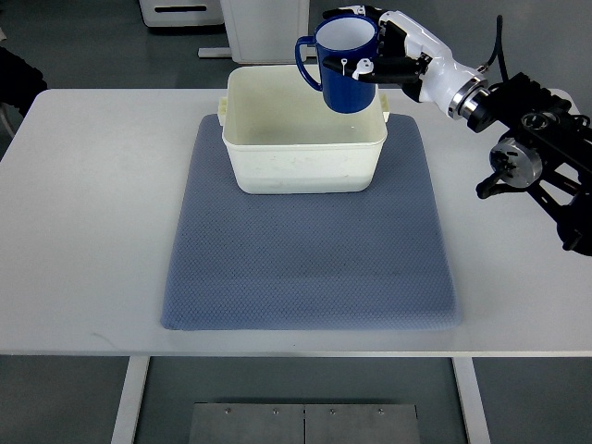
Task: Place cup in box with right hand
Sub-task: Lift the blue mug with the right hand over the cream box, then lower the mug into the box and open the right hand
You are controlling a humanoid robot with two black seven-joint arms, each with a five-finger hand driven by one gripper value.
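A dark blue cup (pixel 339 72) with a white inside and a handle on its left is held upright in my right hand (pixel 381 57). The hand's fingers wrap the cup's right side. The cup hangs above the back right part of the white plastic box (pixel 305 171), over its open top. The box stands on the far half of a blue-grey mat (pixel 310 264). My right arm (pixel 532 139) comes in from the right edge. The left arm is out of view.
The mat lies on a white table (pixel 83 231). White furniture (pixel 268 28) stands behind the table's far edge. A dark object (pixel 18 79) shows at the left edge beyond the table.
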